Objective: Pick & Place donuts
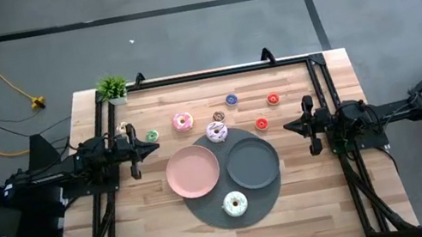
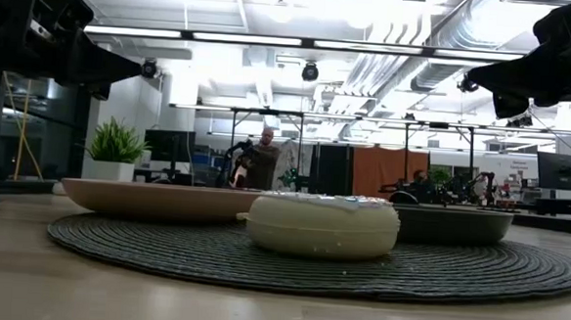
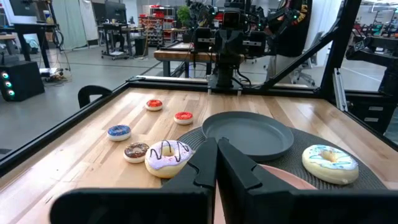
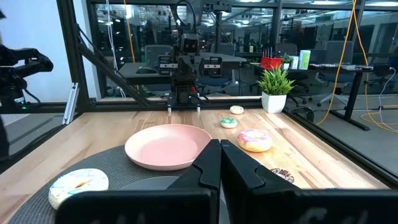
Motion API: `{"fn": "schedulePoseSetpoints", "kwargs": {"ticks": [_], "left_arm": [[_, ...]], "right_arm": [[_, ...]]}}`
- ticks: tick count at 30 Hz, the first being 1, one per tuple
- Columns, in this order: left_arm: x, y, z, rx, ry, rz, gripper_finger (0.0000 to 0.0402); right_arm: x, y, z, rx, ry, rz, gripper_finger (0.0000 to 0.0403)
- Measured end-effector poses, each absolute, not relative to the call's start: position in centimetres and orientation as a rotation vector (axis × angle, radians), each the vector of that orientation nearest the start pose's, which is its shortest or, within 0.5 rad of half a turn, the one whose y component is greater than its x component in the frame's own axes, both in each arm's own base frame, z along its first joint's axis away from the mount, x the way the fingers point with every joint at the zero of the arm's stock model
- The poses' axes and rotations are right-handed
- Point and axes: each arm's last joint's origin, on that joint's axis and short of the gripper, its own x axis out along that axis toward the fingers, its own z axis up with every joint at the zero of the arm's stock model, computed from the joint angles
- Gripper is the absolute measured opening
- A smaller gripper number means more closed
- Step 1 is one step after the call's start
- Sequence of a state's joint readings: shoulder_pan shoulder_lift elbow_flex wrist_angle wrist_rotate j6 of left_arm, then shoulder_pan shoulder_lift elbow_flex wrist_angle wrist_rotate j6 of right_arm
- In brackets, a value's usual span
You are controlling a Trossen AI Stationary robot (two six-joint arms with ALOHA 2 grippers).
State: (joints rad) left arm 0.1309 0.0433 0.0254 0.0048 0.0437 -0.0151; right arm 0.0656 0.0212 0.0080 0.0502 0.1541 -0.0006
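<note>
We see the pink plate [image 1: 193,174] and grey plate [image 1: 252,163] empty on the round mat [image 1: 210,214], beside a white-iced donut [image 1: 235,204]; left pincer [image 1: 157,146] and right pincer [image 1: 287,126] both closed, holding nothing.

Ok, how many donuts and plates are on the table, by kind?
Large iced donuts: 3
Tiny donuts: 5
Small cream piece, kind unclear: 1
Plates: 2
Total: 11

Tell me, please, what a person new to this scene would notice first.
First comes the round dark mat at the table's centre, carrying a pink plate, a grey plate and a white-iced donut. Small colourful donuts lie scattered on the wood behind it. The left tool and right tool wait shut at either side.
</note>
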Motion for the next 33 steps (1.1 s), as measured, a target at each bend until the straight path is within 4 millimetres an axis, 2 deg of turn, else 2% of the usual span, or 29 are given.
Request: {"fn": "schedulePoseSetpoints", "kwargs": {"ticks": [29,33], "left_arm": [[9.83,1.17,16.92,-0.017,0.013,0.087,0.0002],[9.83,1.16,16.97,-0.112,0.004,0.087,0.0002]], "right_arm": [[9.82,0.20,16.94,0.003,-0.037,-0.089,0.0000],[9.82,0.20,16.95,0.004,-0.037,-0.089,0.0000]]}}
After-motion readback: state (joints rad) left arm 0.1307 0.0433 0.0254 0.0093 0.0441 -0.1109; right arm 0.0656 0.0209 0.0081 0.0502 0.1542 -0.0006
